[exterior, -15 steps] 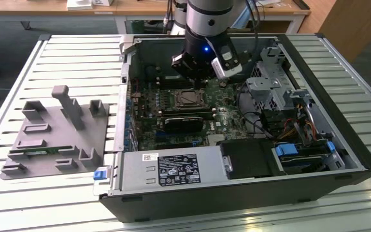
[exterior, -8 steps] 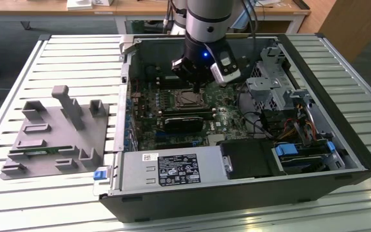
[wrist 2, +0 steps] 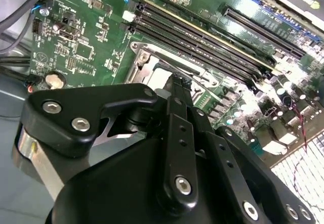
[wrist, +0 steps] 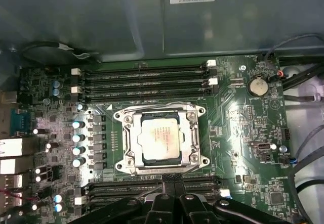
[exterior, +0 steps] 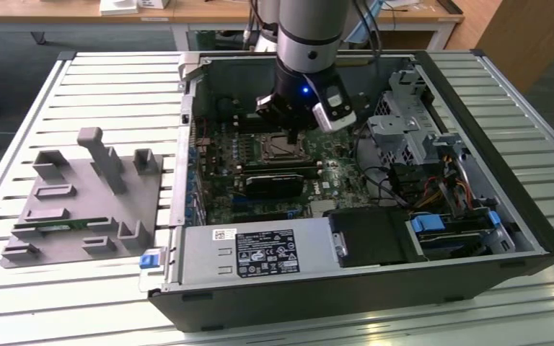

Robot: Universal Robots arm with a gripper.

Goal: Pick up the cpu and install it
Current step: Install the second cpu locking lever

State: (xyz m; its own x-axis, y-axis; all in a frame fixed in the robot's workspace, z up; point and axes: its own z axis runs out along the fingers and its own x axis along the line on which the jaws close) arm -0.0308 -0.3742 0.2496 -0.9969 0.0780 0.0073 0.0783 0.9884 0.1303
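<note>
One cpu (wrist: 159, 138) seated flat in socket frame (wrist: 161, 139) on motherboard (wrist: 243, 128), with pincer (wrist: 169, 179) poised just above, fingers together, gripping nothing, apparently after release.

The exterior view stands off the slatted bench (exterior: 84, 79), high up, looking down at an angle over the whole open case (exterior: 354, 288) and the arm (exterior: 311, 43) above it. The first wrist view looks nearly straight down, close over the motherboard (wrist: 243, 133), its socket (wrist: 160, 139) mid-picture. The second wrist view sits closer and low, looking slantwise past the gripper (wrist 2: 177, 85) across the same socket (wrist 2: 152, 70) and memory slots (wrist 2: 202, 37).
</note>
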